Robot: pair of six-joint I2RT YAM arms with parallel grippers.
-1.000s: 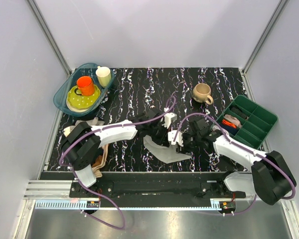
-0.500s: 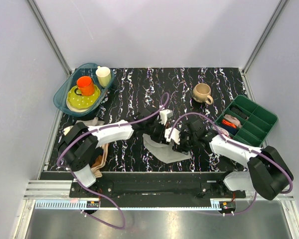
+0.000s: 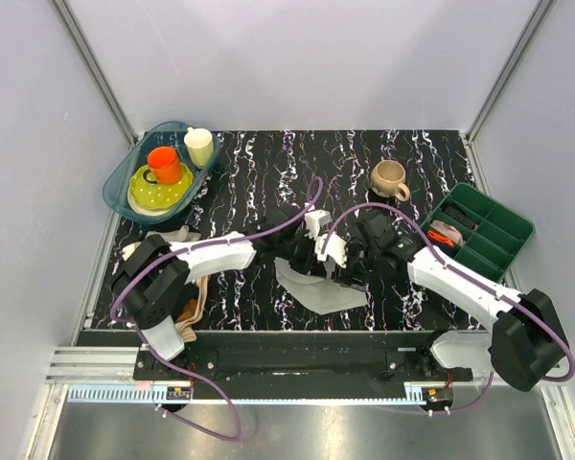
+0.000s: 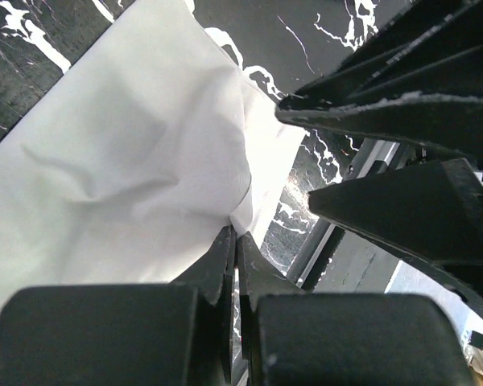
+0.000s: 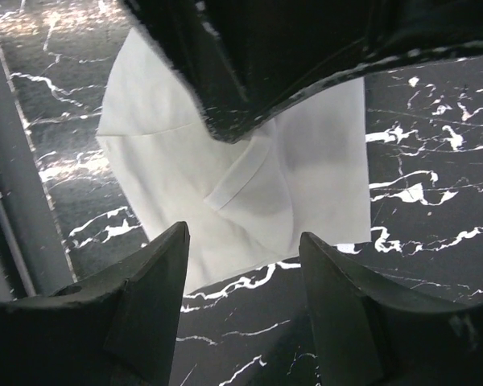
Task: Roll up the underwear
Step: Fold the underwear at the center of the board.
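Observation:
The underwear [image 3: 318, 290] is a light grey cloth lying partly folded on the black marbled table near the front edge. My left gripper [image 3: 311, 261] is at its far edge, shut, with a fold of the underwear [image 4: 137, 153] pinched at the fingertips [image 4: 225, 245]. My right gripper [image 3: 337, 266] hangs open right beside it, just above the cloth's far right part. In the right wrist view the underwear [image 5: 249, 185] lies below my open right gripper [image 5: 243, 269], with the left gripper [image 5: 266, 56] dark across the top.
A beige mug [image 3: 390, 178] stands at the back right. A green compartment tray [image 3: 494, 251] with small red and white bundles [image 3: 444, 233] is at the right. A teal basin [image 3: 117, 190] with cups and a plate is at the back left. A tan cloth [image 3: 193, 309] lies front left.
My right gripper has risen slightly, staying beside the left gripper. The left gripper has shifted a little over the underwear's far edge. The cloth has barely moved.

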